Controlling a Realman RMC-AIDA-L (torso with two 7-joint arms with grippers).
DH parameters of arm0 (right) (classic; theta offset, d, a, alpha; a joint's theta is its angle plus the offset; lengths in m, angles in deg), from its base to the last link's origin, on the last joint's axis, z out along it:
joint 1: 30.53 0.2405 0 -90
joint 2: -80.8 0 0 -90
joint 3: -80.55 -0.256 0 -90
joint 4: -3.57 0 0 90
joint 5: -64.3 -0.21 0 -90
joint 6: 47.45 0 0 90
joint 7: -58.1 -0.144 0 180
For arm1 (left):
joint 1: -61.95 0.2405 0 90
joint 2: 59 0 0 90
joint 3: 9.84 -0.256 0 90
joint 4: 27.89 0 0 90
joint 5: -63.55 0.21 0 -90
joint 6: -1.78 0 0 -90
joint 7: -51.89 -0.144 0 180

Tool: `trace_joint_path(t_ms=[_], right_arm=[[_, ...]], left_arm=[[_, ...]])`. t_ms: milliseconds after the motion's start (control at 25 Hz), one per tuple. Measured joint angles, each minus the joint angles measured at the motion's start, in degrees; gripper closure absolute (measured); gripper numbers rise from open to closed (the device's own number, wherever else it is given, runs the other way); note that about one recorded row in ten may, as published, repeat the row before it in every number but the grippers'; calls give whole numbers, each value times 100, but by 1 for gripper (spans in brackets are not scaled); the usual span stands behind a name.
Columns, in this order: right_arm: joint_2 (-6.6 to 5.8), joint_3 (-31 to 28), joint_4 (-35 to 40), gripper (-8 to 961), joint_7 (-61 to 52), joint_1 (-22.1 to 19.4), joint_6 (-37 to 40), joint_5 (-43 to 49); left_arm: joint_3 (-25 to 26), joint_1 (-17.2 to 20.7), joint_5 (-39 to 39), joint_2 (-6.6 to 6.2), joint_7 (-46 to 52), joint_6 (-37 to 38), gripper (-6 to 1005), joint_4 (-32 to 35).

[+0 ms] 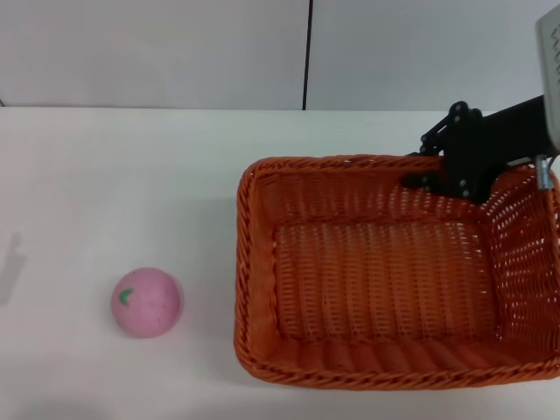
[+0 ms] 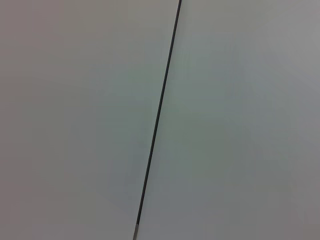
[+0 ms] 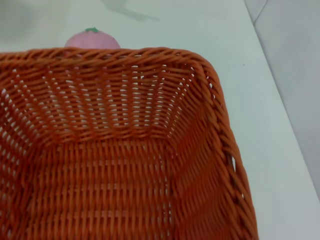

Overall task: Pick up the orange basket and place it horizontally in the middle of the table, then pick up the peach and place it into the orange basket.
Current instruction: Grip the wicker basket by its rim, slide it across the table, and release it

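Orange basket (image 1: 385, 271): rectangular woven basket, upright, open side up, standing on the table (image 1: 114, 175). It fills the lower right of the head view, long side running left to right, with its right end cut by the frame edge. Interior holds nothing. In the right wrist view its braided rim and sloping openwork walls (image 3: 125, 140) fill most of the frame.

Peach (image 1: 146, 302): pink speckled ball with a green leaf mark, on the tabletop at lower left of the head view, well apart from the basket's left wall. In the right wrist view its top (image 3: 92, 39) shows just above the basket's rim.

Right gripper (image 1: 437, 171): black, at the basket's far right corner, upper right of the head view. One finger lies inside the far wall and another outside it; fingers clamped on the rim.

Left gripper: not in any view; its wrist camera shows only the grey wall (image 2: 240, 120) and a thin black line (image 2: 159, 115).
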Motion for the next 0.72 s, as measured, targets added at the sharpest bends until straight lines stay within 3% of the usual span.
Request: trace_joint_path(t_ms=[400, 480, 640, 720], right_arm=[[26, 192, -7, 630, 18, -122, -373, -194], [27, 172, 67, 422, -84, -179, -414, -223], [24, 108, 429, 423, -292, -588, -426, -818], [25, -30, 622, 423, -284, -1153, -491, -1911]], left_arm=[[-24, -5, 37, 0, 0, -8, 175, 0], [-44, -1, 42, -1, 0, -9, 175, 1], [-434, -28, 103, -95, 27, -210, 175, 208], [-881, -114, 152, -204, 125, -467, 175, 489]])
